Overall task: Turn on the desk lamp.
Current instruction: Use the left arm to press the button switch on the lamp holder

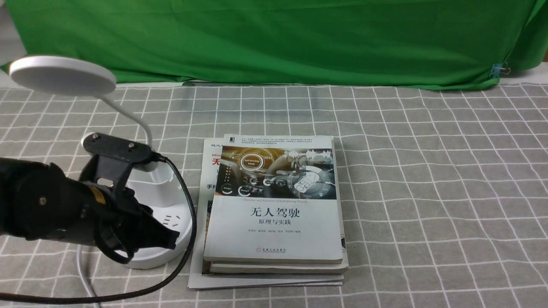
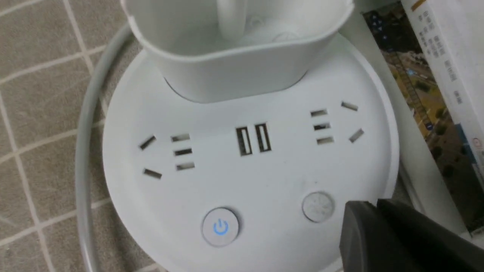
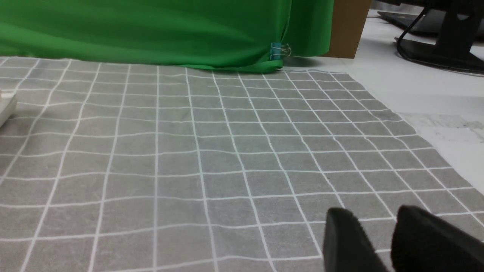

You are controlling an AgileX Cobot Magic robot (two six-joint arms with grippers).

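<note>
The white desk lamp stands at the left of the front view, with its disc head [image 1: 62, 75], thin gooseneck [image 1: 137, 115], pen holder [image 1: 160, 188] and round base [image 1: 173, 220]. In the left wrist view the base [image 2: 264, 177] shows sockets, two USB slots, a power button with a blue icon [image 2: 221, 227] and a plain round button [image 2: 318, 206]. My left gripper [image 2: 363, 207] is shut and empty, its tips just beside the plain button, over the base's near rim; it also shows in the front view [image 1: 171, 239]. My right gripper [image 3: 378, 223] is slightly open and empty, low over the checked cloth.
A stack of books [image 1: 274, 205] lies right beside the lamp base, also in the left wrist view [image 2: 435, 75]. The lamp's white cord [image 2: 85, 151] curves round the base. A black cable [image 1: 186, 239] hangs from my left arm. A green backdrop [image 1: 274, 38] closes the far side.
</note>
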